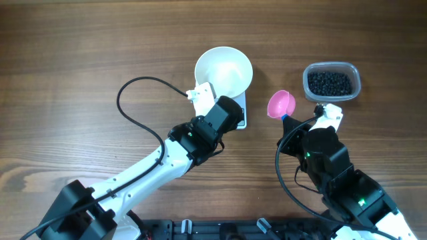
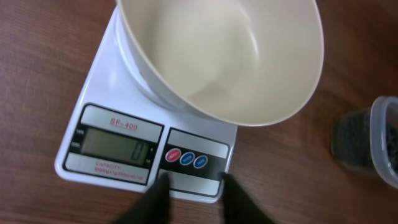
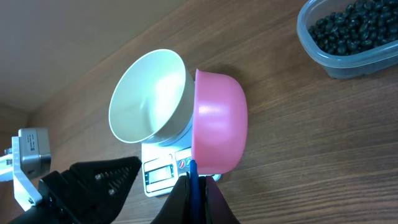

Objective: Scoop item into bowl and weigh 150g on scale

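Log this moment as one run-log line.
bowl empty on scale | left fingers at scale's front edge | right fingers gripping pink scoop | pellets in tub

One bowl (image 1: 223, 70), scale (image 2: 118, 144), scoop (image 1: 281, 104), tub (image 3: 351, 63) — pellets (image 3: 354, 28) perhaps hundreds.

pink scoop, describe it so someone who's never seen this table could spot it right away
On the wooden table, look between the white bowl and the clear tub of black pellets. The scoop is there, its handle in the right hand. It is the only pink thing, smaller than its white and clear neighbours.
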Controlling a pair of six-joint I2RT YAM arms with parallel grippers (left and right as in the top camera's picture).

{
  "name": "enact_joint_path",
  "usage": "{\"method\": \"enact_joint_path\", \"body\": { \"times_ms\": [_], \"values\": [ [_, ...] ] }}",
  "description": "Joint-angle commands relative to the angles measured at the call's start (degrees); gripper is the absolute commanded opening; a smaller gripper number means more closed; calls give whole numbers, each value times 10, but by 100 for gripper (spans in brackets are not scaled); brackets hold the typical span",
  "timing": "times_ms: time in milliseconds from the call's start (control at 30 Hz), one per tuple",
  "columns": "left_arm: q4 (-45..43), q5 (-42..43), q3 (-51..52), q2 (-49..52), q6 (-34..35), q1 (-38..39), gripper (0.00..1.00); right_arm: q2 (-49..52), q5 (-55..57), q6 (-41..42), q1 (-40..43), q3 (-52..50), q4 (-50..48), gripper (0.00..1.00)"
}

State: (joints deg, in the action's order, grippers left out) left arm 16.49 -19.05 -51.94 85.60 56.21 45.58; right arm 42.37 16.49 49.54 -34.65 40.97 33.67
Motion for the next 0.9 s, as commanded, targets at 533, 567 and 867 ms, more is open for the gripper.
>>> {"method": "enact_joint_path", "body": {
  "times_ms": [533,567,867],
  "values": [
    [-1,-10,2,6,2,17,4,-6,-7,6,2,7,1,4],
    [-1,-10,2,12,8,18,4,-6,-7,6,2,7,2,4],
    [3,-9,2,42,75,18,4,-6,-7,6,2,7,16,4]
  ]
}}
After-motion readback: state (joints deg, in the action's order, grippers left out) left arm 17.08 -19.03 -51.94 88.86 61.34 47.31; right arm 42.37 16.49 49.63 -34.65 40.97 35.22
